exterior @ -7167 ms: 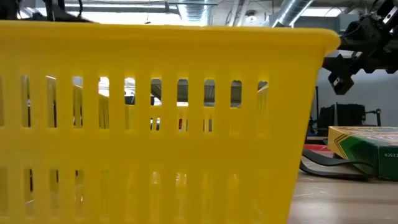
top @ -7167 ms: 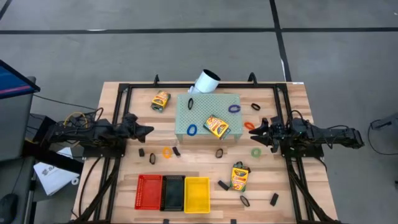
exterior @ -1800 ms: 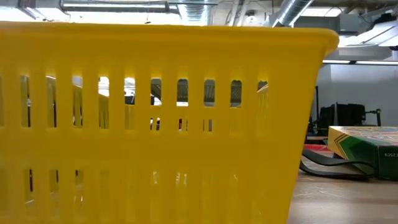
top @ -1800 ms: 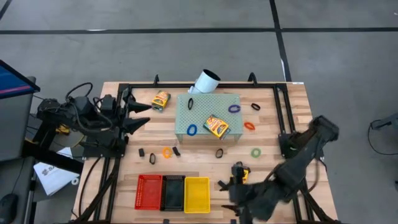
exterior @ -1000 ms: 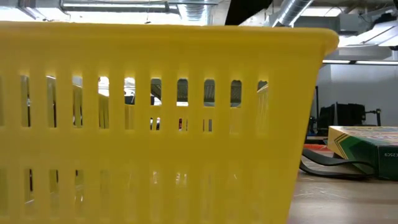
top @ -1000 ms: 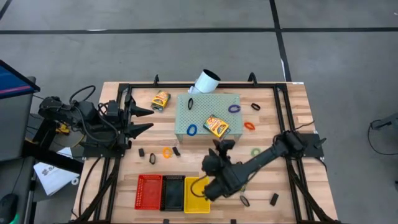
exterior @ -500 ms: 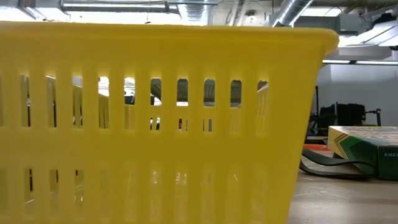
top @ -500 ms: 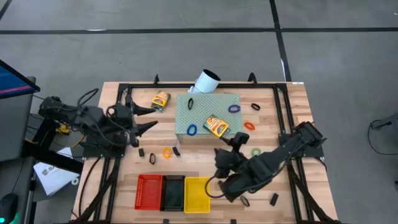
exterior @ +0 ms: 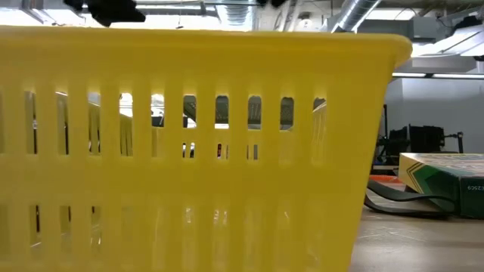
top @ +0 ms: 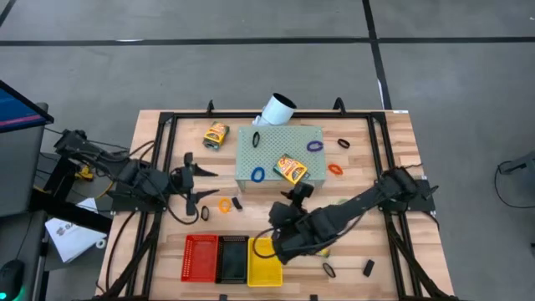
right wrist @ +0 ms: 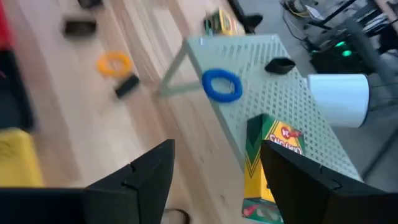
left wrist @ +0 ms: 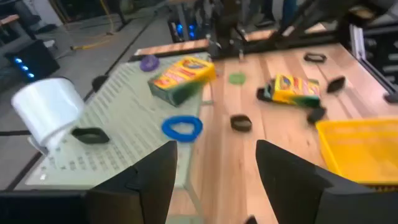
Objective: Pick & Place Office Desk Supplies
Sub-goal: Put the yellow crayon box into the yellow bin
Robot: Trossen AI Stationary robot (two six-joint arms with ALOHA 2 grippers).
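Note:
Crayon boxes lie at the far left [top: 216,134], on the pale green block [top: 291,170], and near the yellow bin [left wrist: 289,90], where my right arm mostly covers one. Loops lie about: blue [top: 257,175] and purple [top: 314,145] on the block, orange [top: 224,204] on the table. Black clips [top: 237,202] lie beside the orange loop. My left gripper [top: 201,191] hovers open at the left, near the orange loop, and is empty. My right gripper [top: 291,201] is open above the table just beyond the yellow bin and faces the block, with nothing between its fingers.
Red [top: 200,257], black [top: 232,257] and yellow [top: 264,263] bins stand side by side at the near edge. The green block [top: 280,138] and a white tube [top: 277,109] take up the far middle. A black frame runs round the table [top: 167,117].
My left gripper has moved toward the table's middle, nearer the orange loop and the clips, tipping less steeply. My right arm swung in toward the table's middle, rose slightly, and its gripper turned toward the green block.

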